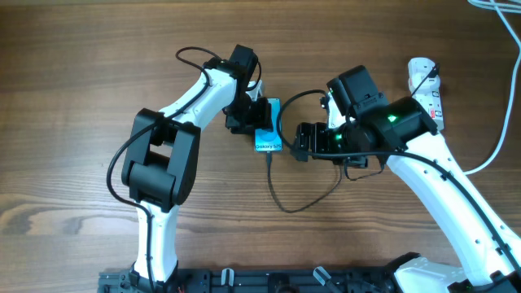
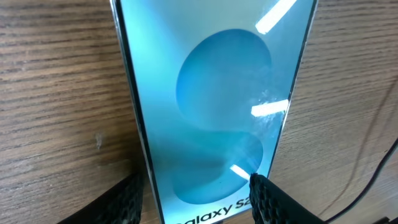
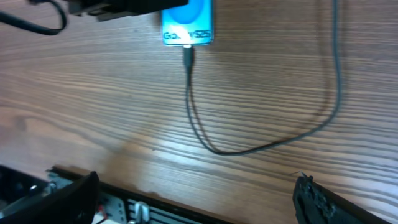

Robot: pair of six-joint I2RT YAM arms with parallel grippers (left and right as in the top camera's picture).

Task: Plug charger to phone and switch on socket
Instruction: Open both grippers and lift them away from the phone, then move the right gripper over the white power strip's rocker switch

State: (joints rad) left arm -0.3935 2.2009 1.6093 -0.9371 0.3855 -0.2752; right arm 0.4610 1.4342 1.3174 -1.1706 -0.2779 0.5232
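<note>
The phone [image 1: 268,135] lies on the wooden table with its teal screen up and the "Galaxy S25" text at its near edge. My left gripper [image 1: 249,120] is opening at the phone, with one finger on each long side, as the left wrist view [image 2: 199,202] shows around the phone [image 2: 211,112]. The charger [image 1: 282,205] is a thin black cable that loops over the table. Its plug tip [image 3: 188,56] sits at the bottom edge of the phone [image 3: 186,22]. My right gripper [image 1: 299,143] is wide open and empty [image 3: 196,190], just right of the phone. The socket [image 1: 428,85] lies at the far right.
A thick white cord [image 1: 503,138] runs along the table's right edge from the socket area. The black cable loop [image 3: 273,140] lies between the phone and the table's front edge. The arm mounting rail [image 1: 269,281] runs along the front edge.
</note>
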